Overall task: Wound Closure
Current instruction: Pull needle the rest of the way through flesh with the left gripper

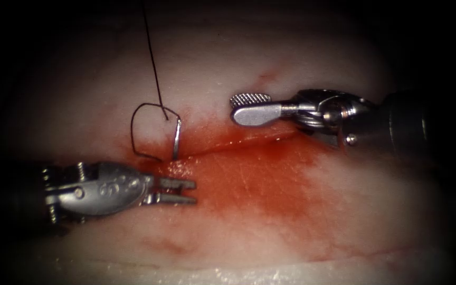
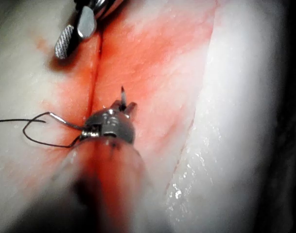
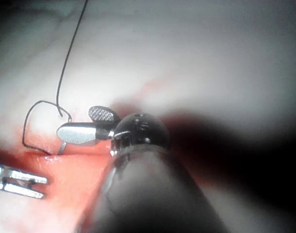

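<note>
The tissue [image 1: 291,211] carries a cut [image 1: 238,143] wet with red fluid [image 1: 259,179]. The curved needle [image 1: 176,138] stands in the tissue at the cut's left end with neither tool on it, and it also appears as the needle [image 2: 65,121] and the needle [image 3: 63,145]. Dark thread [image 1: 133,129] loops beside it, and one strand climbs away. Just below the needle my left tool [image 1: 193,192] has its jaws open and holds nothing. My right tool [image 1: 234,108], above the cut's right half, is open and empty too. Left jaws [image 2: 126,101] and right jaws [image 3: 76,122] appear close up.
The long strand of thread [image 1: 151,53] runs up out of the picture. A pale fat edge of the tissue [image 1: 238,272] lies along the front. The right tool's jaw [image 2: 70,39] and the left tool's jaws [image 3: 21,184] appear in each other's wrist views.
</note>
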Tool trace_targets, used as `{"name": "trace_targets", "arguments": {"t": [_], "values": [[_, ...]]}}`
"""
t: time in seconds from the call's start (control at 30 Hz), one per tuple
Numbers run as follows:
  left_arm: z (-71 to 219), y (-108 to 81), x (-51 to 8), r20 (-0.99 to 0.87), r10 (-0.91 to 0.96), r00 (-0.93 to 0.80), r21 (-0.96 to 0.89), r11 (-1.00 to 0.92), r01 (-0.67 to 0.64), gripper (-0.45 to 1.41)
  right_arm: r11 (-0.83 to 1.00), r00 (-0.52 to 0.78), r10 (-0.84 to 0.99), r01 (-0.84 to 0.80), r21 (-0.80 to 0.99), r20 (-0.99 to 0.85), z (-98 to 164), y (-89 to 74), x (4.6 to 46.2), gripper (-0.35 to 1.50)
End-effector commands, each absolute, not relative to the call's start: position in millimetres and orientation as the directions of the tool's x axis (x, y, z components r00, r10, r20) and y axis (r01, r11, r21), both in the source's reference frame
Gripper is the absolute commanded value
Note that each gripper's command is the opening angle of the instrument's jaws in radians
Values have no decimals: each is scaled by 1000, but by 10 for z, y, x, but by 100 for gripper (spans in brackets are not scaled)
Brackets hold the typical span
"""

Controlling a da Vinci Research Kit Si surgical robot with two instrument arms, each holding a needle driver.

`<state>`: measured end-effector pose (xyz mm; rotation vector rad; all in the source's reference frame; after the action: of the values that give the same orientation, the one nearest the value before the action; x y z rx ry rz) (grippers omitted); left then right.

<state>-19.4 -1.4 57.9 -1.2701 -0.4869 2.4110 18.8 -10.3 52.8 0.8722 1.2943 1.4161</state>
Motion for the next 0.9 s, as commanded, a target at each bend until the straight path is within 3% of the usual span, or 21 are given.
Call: {"name": "trace_targets", "arguments": {"t": [0.03, 0.13, 0.3, 0.5, 0.9], "values": [[585, -15, -198, -707, 485, -515, -482, -863, -152, -45, 57, -251, 962, -185, 981, -104, 528, -107, 195, 103], [582, -13, -196, -681, 551, -482, -564, -815, -134, -45, 61, -249, 963, -176, 983, -104, 522, -111, 194, 98], [571, -10, -194, -593, 696, -404, -715, -686, -134, -45, 99, -232, 963, -175, 980, -139, 515, -119, 194, 118], [549, 4, -192, -444, 844, -299, -862, -494, -114, -45, 208, -202, 949, -173, 963, -241, 512, -125, 197, 128], [510, 29, -185, -191, 968, -163, -981, -185, 51, -45, 554, -8, 825, -186, 812, -565, 497, -162, 223, 125]]}}
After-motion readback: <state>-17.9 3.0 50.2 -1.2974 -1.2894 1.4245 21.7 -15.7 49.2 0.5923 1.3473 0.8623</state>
